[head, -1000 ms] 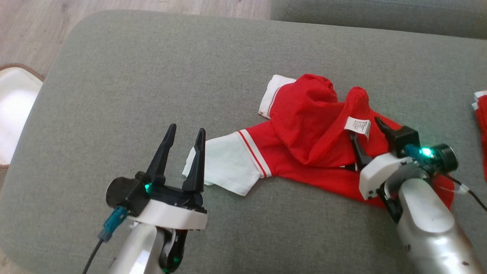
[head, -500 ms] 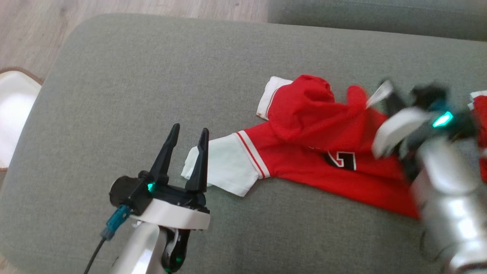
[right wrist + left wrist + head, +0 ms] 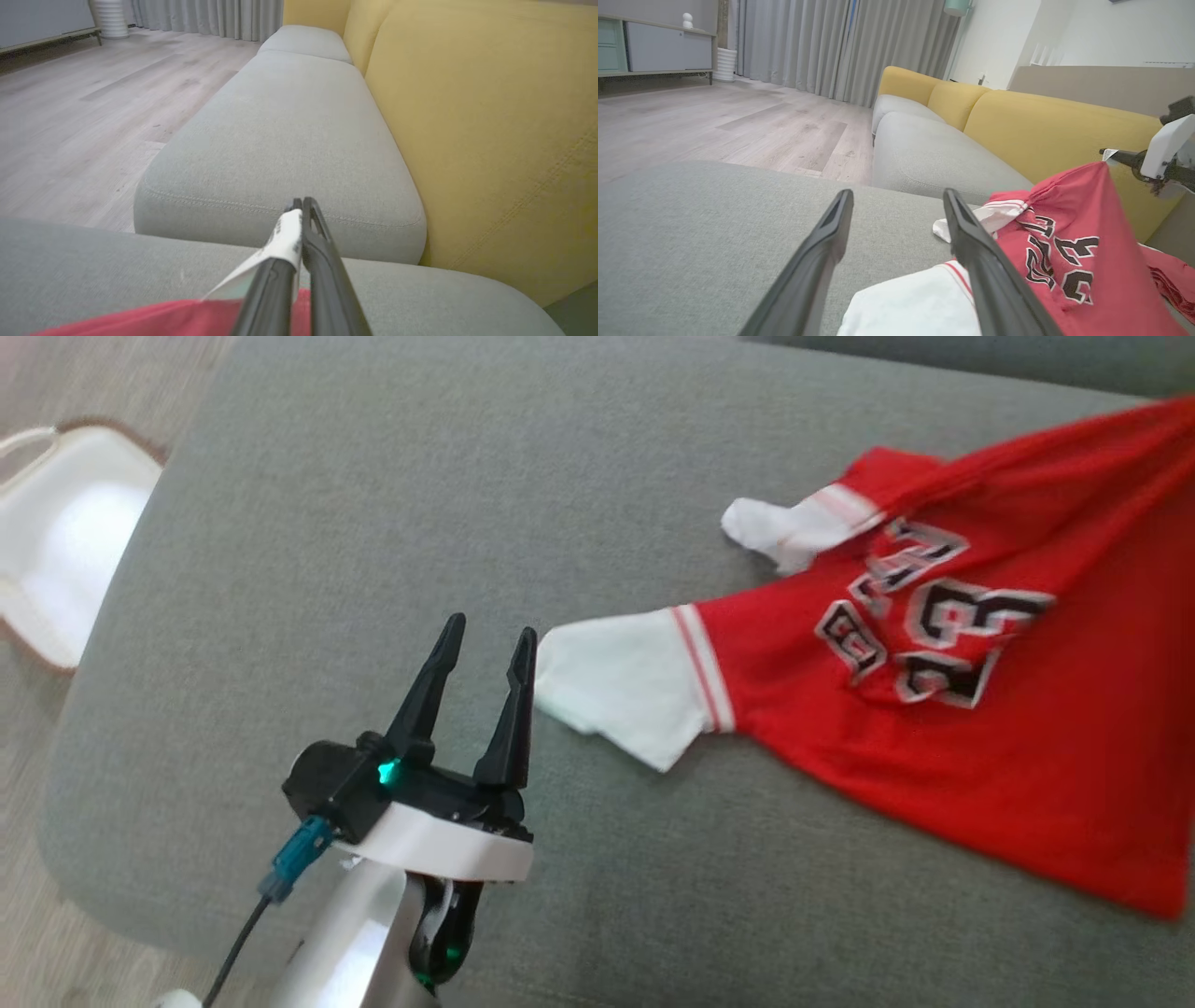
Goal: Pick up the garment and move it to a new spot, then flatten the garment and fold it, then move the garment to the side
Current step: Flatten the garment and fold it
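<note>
The garment (image 3: 934, 728) is a red jersey with white sleeves and black-and-white lettering. It lies partly on the grey cushion (image 3: 373, 523), its upper right part drawn up off the surface. In the right wrist view my right gripper (image 3: 302, 201) is shut on the garment's white label (image 3: 285, 238), with red cloth (image 3: 163, 317) hanging below. The left wrist view shows that gripper (image 3: 1106, 152) holding the garment's peak (image 3: 1064, 233) up at the right. My left gripper (image 3: 492, 625) stands open and holds nothing, its right fingertip beside the near white sleeve (image 3: 625, 686).
A white, brown-rimmed object (image 3: 65, 541) sits on the wood floor left of the cushion. Beyond the cushion stand a grey sofa seat (image 3: 289, 140) and its yellow backrest (image 3: 1041, 126). More red cloth (image 3: 1171, 280) lies at the right.
My right gripper shut on the label and lifted the garment up and to the right, so it unfurled and its lettering shows. The head camera has shifted. The left gripper stays open.
</note>
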